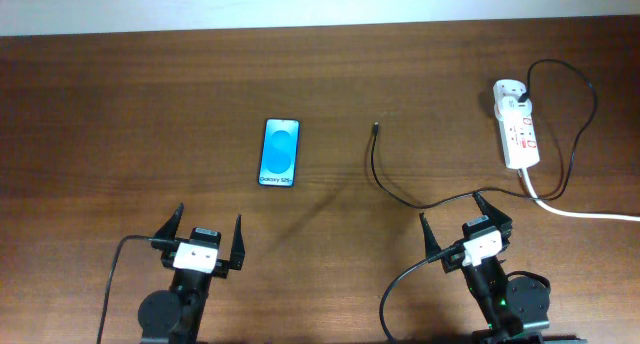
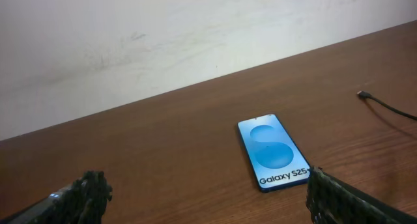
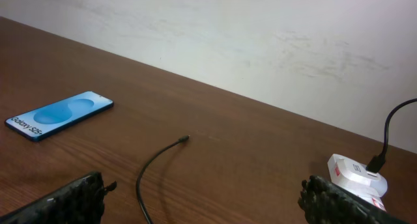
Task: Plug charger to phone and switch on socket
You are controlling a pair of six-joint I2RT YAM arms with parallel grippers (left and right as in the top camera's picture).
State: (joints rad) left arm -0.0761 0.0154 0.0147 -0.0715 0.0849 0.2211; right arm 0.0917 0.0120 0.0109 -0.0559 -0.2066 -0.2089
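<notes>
The first step is judged not yet begun. The phone lies flat on the table, screen lit and nothing plugged in. The charger tip rests right of the phone, well apart from it. Its cable curves away to the socket, far right of the phone. The left end effector and right end effector are held nearer the robot than the phone, fingers spread apart and empty. Next, the cable would probably be gripped just behind its tip and the tip lined up squarely with the phone's port. The switch would be pressed afterwards.
</notes>
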